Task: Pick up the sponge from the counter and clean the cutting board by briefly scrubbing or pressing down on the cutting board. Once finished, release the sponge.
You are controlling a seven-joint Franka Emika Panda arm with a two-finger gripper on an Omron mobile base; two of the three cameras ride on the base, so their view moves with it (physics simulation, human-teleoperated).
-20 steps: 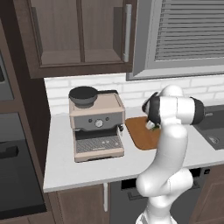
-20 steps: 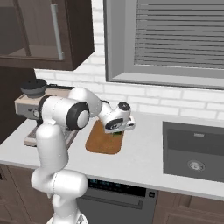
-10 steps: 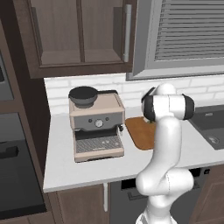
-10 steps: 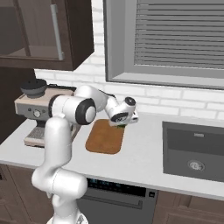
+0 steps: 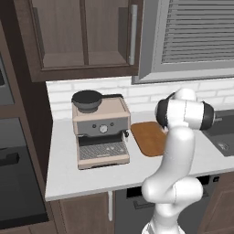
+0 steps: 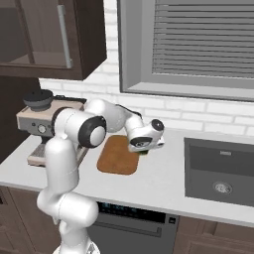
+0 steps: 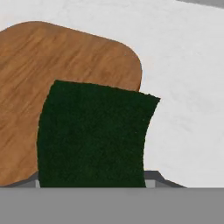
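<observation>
**Sponge held at the board's right edge**

No brand, label or legible writing is showing on anything here (the coffee machine's front carries a round dial and small knobs, but no text can be made out).

The gripper (image 6: pixel 144 151) is sitting low at the right edge of the cutting board (image 6: pixel 116 155), closed on the sponge (image 7: pixel 94 133). In the right base view a sliver of dark green (image 6: pixel 144 153) is peeking out just under the hand, right where the board's far right corner meets the counter (image 6: pixel 154 181). In the hand view the sponge's dark green face is filling the space directly ahead of the fingers, lying partly over the brown wood (image 7: pixel 48 57) and partly over the pale worktop (image 7: pixel 183 87) beyond the board's rounded corner. Whether the sponge is pressing on the surface or hanging just above it cannot be told.

The board is lying flat on the counter, just right of the beige coffee machine (image 5: pixel 101 130) and well left of the sink (image 6: pixel 221 171). In the left base view the arm's elbow is blocking the hand, leaving the left part of the board (image 5: pixel 147 137) visible beside the machine.

Behind everything, white brick wall (image 6: pixel 198 111) is running along the far edge, with a shuttered window (image 6: pixel 203 44) above and dark wood cabinets (image 5: pixel 84 36) up left.
</observation>
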